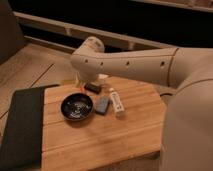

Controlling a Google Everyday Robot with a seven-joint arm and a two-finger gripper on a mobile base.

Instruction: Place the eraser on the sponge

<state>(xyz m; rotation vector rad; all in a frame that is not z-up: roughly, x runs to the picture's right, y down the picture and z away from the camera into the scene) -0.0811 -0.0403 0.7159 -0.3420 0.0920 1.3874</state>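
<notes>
The eraser (92,88) is a small dark block showing just under the end of my arm, behind the black bowl (76,106). The sponge (102,105), a flat blue-grey pad, lies on the wooden board right of the bowl and just in front of the eraser. My gripper (85,81) hangs below the pale wrist, high above the board and mostly hidden by the arm. I cannot tell whether the eraser rests on the board or is held.
A white oblong item (116,102) lies just right of the sponge. A large dark mat (20,125) covers the left side, beside the wooden board (115,140). My arm's bulky body fills the right edge.
</notes>
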